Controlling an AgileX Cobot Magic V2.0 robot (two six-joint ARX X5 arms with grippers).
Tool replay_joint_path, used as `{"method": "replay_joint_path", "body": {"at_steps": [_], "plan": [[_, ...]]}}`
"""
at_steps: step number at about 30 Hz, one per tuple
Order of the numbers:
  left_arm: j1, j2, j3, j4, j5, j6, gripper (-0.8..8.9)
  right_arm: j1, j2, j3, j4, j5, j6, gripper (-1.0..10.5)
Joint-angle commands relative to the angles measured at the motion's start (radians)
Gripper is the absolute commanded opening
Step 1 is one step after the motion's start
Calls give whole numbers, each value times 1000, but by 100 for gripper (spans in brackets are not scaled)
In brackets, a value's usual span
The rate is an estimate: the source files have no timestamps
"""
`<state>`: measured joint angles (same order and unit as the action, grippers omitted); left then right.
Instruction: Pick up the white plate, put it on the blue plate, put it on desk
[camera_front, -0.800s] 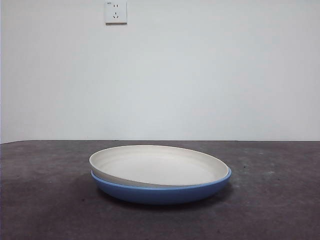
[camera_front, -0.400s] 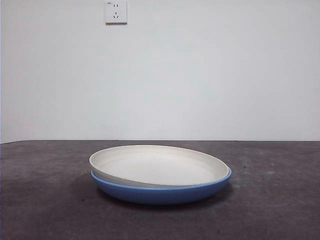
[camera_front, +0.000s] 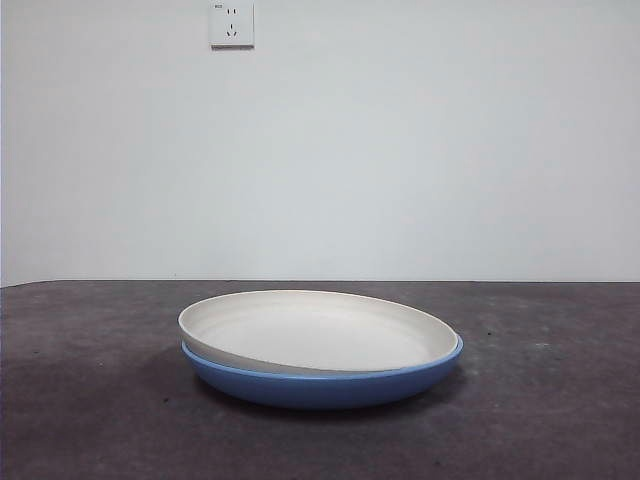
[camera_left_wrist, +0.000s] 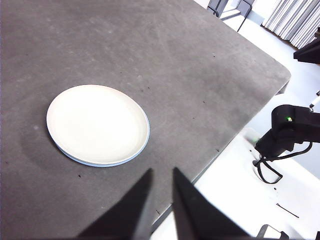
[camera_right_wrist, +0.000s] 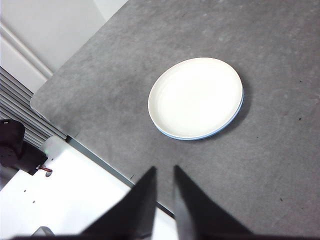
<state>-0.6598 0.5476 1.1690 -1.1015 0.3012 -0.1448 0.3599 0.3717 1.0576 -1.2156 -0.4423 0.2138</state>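
The white plate (camera_front: 310, 330) lies inside the blue plate (camera_front: 320, 386) on the desk (camera_front: 90, 410), slightly tilted, with its left rim raised above the blue rim. From the left wrist view the white plate (camera_left_wrist: 97, 124) covers the blue plate (camera_left_wrist: 109, 163) except for a thin blue edge. My left gripper (camera_left_wrist: 162, 171) hangs high over the desk edge, away from the plates, shut and holding nothing. In the right wrist view the white plate (camera_right_wrist: 195, 97) shows the blue plate (camera_right_wrist: 222, 129) as a sliver, and my right gripper (camera_right_wrist: 164, 169) is likewise high, shut and holding nothing.
A white wall with a socket (camera_front: 231, 24) stands behind the desk. The desk edge (camera_left_wrist: 220, 150) drops to a white base with a black arm mount (camera_left_wrist: 287, 132). Another black mount (camera_right_wrist: 15, 147) sits past the same edge.
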Motion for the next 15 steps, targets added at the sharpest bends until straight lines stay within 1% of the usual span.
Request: {"method": "replay_joint_path", "body": {"at_steps": [1,15], "plan": [[-8,2,12,9,-2,2,20,4,4,13,11,-2,-5,9],[-11,2,11,17,-2,2,20,4,4,13,11,-2,-6,9]]}}
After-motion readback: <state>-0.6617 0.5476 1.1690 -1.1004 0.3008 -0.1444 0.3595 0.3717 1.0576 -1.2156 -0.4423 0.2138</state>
